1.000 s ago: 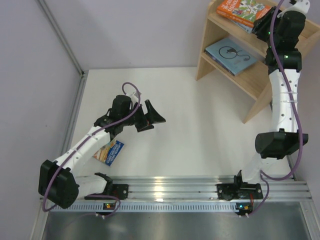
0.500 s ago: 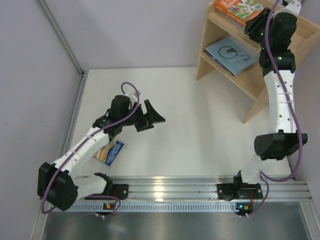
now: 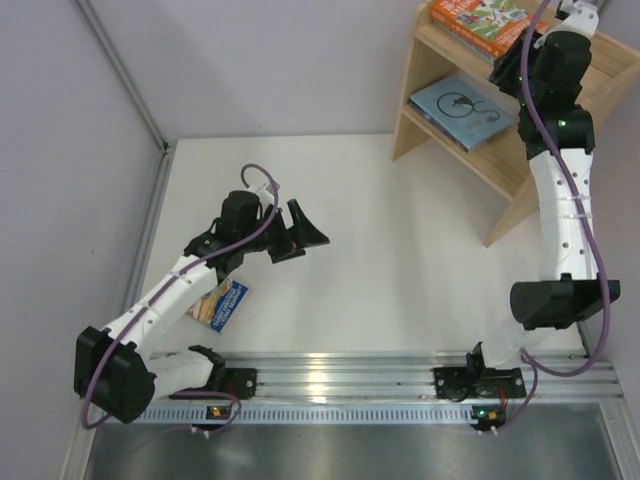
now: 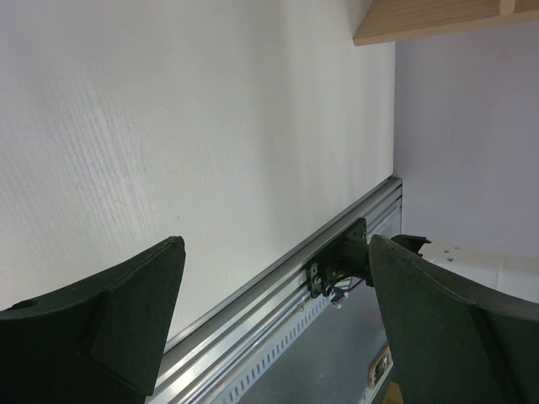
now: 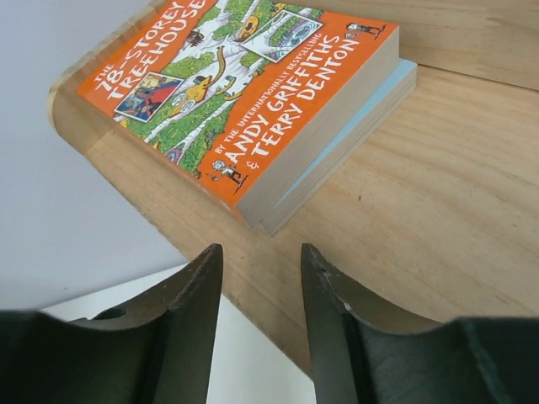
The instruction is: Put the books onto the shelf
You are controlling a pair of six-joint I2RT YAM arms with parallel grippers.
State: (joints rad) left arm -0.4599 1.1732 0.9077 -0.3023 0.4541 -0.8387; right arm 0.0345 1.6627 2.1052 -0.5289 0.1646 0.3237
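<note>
Shifted left along shelf (image 5: 438, 210) top since a second ago; right gripper (image 5: 261, 257) half open, empty; left gripper (image 4: 275, 248) wide, empty; could clip orange book (image 5: 253, 84) off edge when withdrawing.

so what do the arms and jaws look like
The left arm and right arm are white tubes with black joint housings, each trailed by a purple cable; the right shows small green lights. The jaws are matte black, broad, curved wedges.

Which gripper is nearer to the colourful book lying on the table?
Left. The left gripper hovers a little beyond the book, over the table. The right gripper is far off at the shelf top tier, by the orange book.
</note>
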